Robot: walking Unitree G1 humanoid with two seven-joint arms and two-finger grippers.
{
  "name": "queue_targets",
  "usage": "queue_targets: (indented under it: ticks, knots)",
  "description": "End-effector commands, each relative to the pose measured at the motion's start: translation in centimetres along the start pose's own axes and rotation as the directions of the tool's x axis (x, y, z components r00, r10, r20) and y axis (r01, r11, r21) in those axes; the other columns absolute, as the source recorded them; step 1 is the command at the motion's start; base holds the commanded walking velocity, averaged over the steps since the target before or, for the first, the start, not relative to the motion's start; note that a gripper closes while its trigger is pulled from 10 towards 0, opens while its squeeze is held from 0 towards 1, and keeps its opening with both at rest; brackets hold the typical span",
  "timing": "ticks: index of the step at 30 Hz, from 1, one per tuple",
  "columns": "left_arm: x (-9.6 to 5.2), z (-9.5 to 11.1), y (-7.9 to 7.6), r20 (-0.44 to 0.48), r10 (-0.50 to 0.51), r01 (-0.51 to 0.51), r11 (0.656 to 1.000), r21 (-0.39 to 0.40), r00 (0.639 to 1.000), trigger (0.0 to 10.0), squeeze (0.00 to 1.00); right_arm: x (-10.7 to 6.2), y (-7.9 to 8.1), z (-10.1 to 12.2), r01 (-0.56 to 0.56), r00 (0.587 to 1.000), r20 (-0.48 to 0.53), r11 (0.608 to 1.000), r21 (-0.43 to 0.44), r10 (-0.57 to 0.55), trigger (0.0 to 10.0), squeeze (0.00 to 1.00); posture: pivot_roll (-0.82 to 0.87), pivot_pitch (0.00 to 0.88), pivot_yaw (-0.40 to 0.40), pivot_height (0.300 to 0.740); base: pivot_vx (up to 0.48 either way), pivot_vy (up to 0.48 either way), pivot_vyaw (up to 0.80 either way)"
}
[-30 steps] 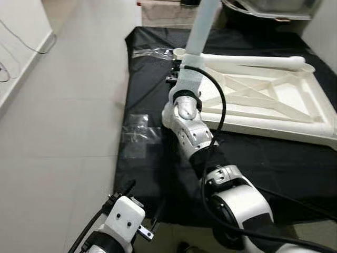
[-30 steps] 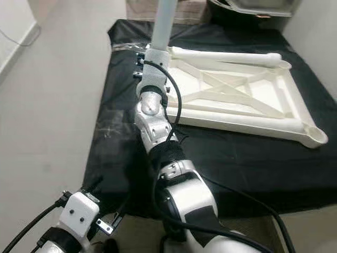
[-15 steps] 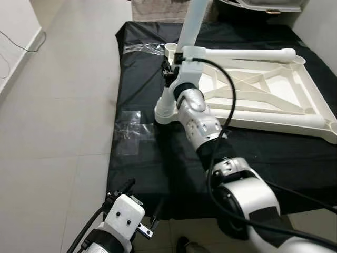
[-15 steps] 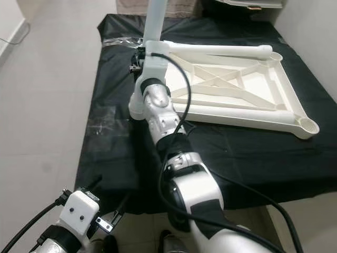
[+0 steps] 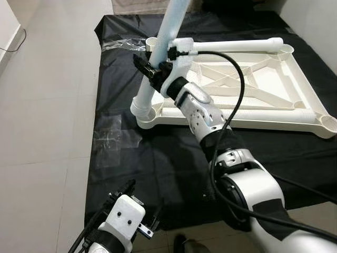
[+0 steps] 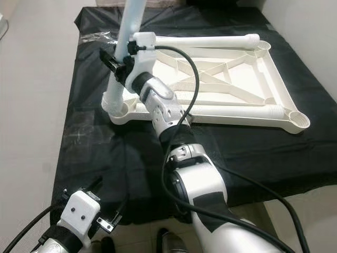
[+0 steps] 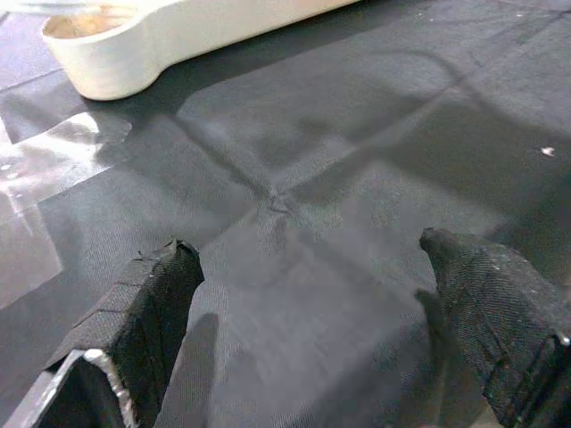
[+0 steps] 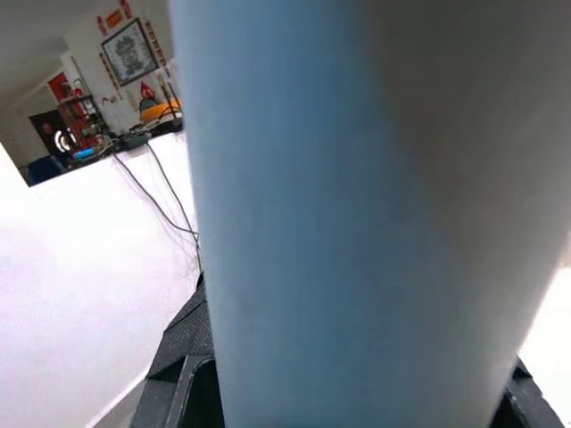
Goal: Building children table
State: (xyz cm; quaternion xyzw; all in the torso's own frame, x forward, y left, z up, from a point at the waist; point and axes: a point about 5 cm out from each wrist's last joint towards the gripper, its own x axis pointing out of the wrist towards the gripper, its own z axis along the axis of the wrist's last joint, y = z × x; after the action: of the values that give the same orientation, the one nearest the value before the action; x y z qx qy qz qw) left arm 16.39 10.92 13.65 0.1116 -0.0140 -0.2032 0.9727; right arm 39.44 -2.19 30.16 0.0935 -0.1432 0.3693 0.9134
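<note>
The white table top (image 5: 263, 113) lies upside down on a black cloth (image 5: 168, 168). A pale blue-white leg (image 5: 174, 16) is held with its foot over the rim of the near left corner socket (image 5: 143, 115), leaning toward the far right. My right gripper (image 5: 151, 69) is shut on this leg partway up; in the right wrist view the leg (image 8: 357, 205) is pressed close between the fingers. A second leg (image 5: 237, 46) lies along the far rail. My left gripper (image 7: 312, 294) hangs low over the near cloth, open, with nothing between its fingers.
Open sockets show at the near right corner (image 5: 329, 124) and the far corners (image 5: 286, 50). Clear plastic wrapping lies on the cloth by the near left corner (image 5: 108, 138) and at the far left (image 5: 122, 45). Tiled floor (image 5: 42, 105) runs along the left.
The whole view has shifted as the camera moved. My right gripper stays shut on the leg, its wrist has turned, and the leg's foot now shows at the rim of the corner socket.
</note>
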Motion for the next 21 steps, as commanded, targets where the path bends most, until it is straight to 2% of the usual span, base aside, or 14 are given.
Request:
queue_targets:
  ticks: [1,4,10,13,21]
  knots:
    - [-0.2,-0.5,-0.1,-0.023,-0.004,0.004,1.0,-0.01,1.0,10.0,0.0,-0.5,-0.2,-2.3,0.008,0.993,-0.119,0.998,-0.066,-0.016,10.0,0.0,0.06,0.242,-0.075,0.74,0.0,0.0,0.0]
    - [-0.2,-0.6,-0.1,-0.022,-0.006,0.005,1.0,-0.009,1.0,10.0,0.0,-0.7,-0.7,-3.0,0.025,0.983,-0.177,0.991,-0.132,-0.049,10.0,0.0,0.06,0.238,-0.076,0.74,0.0,0.0,0.0]
    - [-0.2,-0.6,-0.2,-0.022,-0.008,0.008,1.0,-0.009,1.0,10.0,0.0,-1.0,-1.1,-3.5,-0.006,0.973,-0.231,0.992,-0.123,-0.022,10.0,0.0,0.06,0.234,-0.074,0.74,0.0,0.0,0.0]
    - [-0.2,-0.6,-0.3,-0.024,-0.012,0.011,1.0,-0.01,1.0,10.0,0.0,-1.4,-0.8,-3.9,-0.086,0.963,-0.263,0.993,-0.081,0.062,10.0,0.0,0.05,0.23,-0.071,0.74,0.0,0.0,0.0]
    - [-0.2,-0.7,-0.4,-0.023,-0.016,0.016,1.0,-0.014,1.0,10.0,0.0,-1.3,0.7,-4.9,-0.169,0.955,-0.257,0.984,-0.056,0.15,10.0,0.0,0.06,0.23,-0.072,0.74,0.0,0.0,0.0]
